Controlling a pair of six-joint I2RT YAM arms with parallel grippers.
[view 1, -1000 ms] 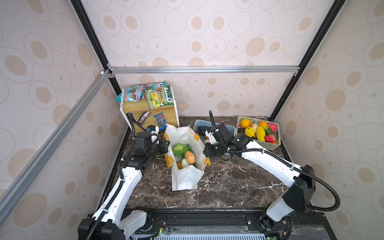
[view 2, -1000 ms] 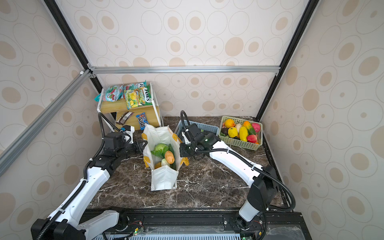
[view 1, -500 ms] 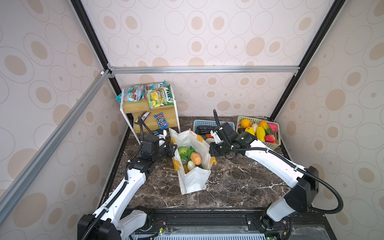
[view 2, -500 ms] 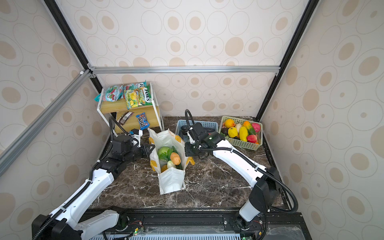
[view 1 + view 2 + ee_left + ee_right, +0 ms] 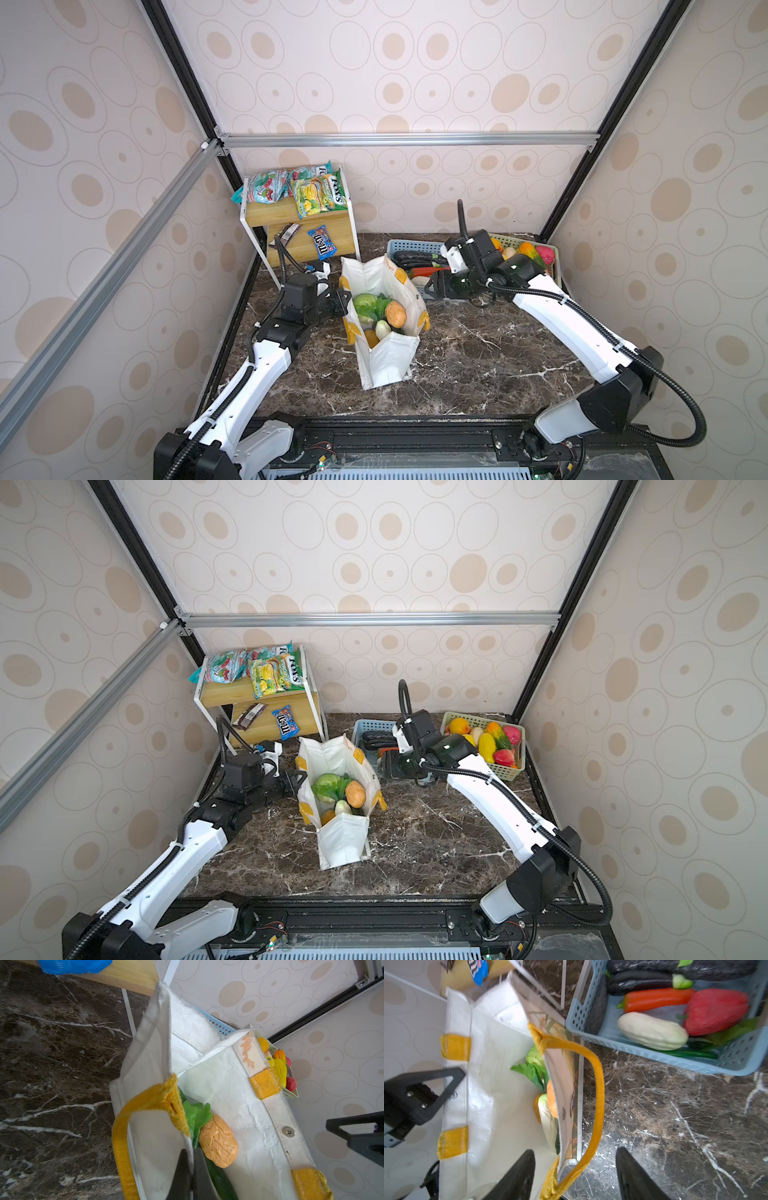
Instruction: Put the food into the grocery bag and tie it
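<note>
The white grocery bag [image 5: 388, 365] stands open mid-table in both top views, its rim [image 5: 328, 746] spread wide. Food lies inside: a green cabbage [image 5: 365, 303] and a brown-orange round piece [image 5: 395, 313], the latter also in the left wrist view [image 5: 218, 1142]. My left gripper [image 5: 347, 301] is shut on the bag's left wall [image 5: 158, 1147], beside a yellow handle [image 5: 124, 1126]. My right gripper [image 5: 575, 1150] is open, its fingers clear of the bag's right wall and the other yellow handle [image 5: 599, 1093]. A blue M&M's packet [image 5: 322, 241] lies on the wooden shelf.
A blue basket [image 5: 695, 1064] with eggplants, a red pepper and a pale squash sits just behind my right gripper. A green basket [image 5: 505, 771] of fruit stands at the back right. The wooden shelf [image 5: 291, 216] with snack bags fills the back left corner.
The bag and both grippers have shifted a little to the right. My right gripper has gone from shut to open at the bag's right rim. The left grip is unchanged.
</note>
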